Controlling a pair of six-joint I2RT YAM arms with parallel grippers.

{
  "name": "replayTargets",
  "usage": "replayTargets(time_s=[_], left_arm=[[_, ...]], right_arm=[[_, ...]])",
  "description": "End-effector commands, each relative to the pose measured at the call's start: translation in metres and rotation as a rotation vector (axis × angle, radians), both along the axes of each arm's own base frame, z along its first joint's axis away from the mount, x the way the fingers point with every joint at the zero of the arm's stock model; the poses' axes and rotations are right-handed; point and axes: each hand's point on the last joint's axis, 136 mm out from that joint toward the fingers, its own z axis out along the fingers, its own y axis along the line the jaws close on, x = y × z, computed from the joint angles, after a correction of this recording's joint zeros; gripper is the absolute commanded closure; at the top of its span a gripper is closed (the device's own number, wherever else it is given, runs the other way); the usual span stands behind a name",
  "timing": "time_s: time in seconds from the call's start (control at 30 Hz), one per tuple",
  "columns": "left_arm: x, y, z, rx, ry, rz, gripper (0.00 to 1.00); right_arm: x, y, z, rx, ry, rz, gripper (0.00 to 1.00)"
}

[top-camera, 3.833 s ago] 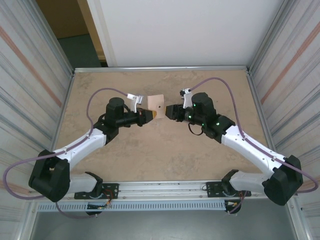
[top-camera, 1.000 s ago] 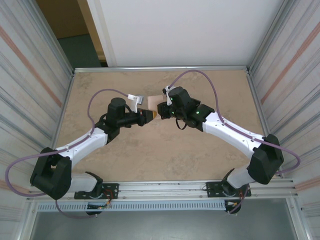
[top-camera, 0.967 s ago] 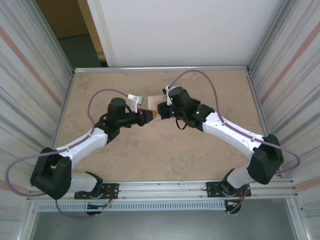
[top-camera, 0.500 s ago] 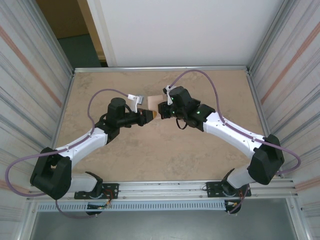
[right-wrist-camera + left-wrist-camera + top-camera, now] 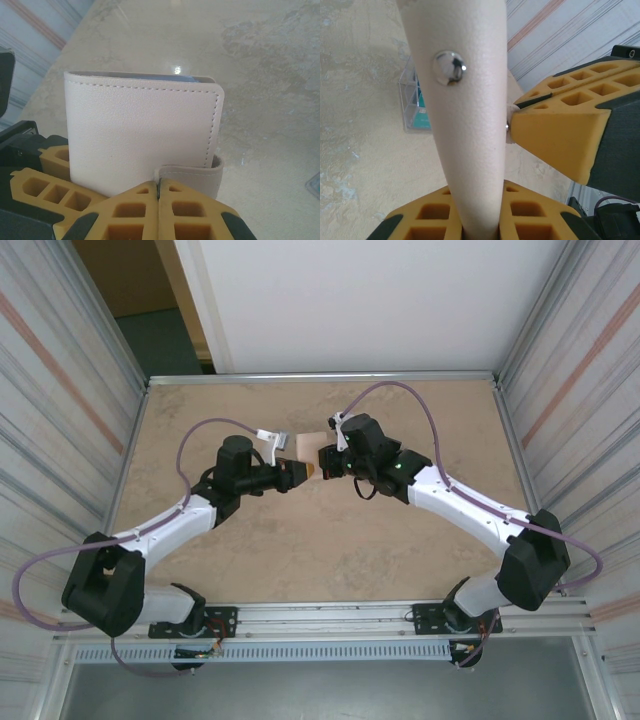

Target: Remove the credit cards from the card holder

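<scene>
Card holder (image 5: 142, 135) is closed, pale beige, with stitched edges.

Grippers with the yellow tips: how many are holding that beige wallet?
2. The left gripper clamps one edge of the card holder; the right gripper, coming from the opposite side, is shut on its strap tab.

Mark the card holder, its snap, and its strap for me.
card holder (image 5: 142, 135), right wrist view, middle of outer face
snap (image 5: 449, 67), left wrist view, metal dome
strap (image 5: 192, 175), right wrist view, middle of band
</scene>
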Motion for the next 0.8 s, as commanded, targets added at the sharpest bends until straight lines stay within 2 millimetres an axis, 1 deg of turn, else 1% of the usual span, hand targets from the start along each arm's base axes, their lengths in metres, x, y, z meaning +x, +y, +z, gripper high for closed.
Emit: replayTargets(time_s=[0.0, 0.2, 0.37, 0.5, 0.63, 0.67, 0.77], left_arm=[[-0.0059, -0.0086, 0.0259, -0.049, -0.079, -0.068, 1.0], [-0.0066, -0.0089, 0.0264, -0.05, -0.081, -0.074, 1.0], [-0.0082, -0.009, 0.0265, -0.048, -0.082, -0.078, 1.0], [-0.0083, -0.008, 0.0261, -0.045, -0.084, -0.076, 1.0], [-0.0074, -0.0075, 0.025, -0.04, -0.081, -0.07, 1.0], [-0.0071, -0.0069, 0.0254, -0.04, -0.083, -0.07, 1.0], [-0.008, -0.0061, 0.0267, -0.041, -0.088, -0.075, 1.0]], right_arm=[[0.0135, -0.0262, -0.0008, -0.012, -0.006, -0.103, 0.99], [0.0152, -0.0299, -0.0028, -0.005, 0.001, -0.112, 1.0], [0.0155, -0.03, -0.0029, 0.07, 0.022, -0.085, 1.0], [0.0121, -0.027, 0.0018, 0.129, 0.022, -0.04, 1.0], [0.0088, -0.0296, 0.0044, 0.148, 0.009, -0.025, 1.0], [0.0078, -0.0302, 0.0045, 0.149, 0.006, -0.02, 0.98], [0.006, -0.0359, 0.0039, 0.144, -0.005, -0.026, 0.83]])
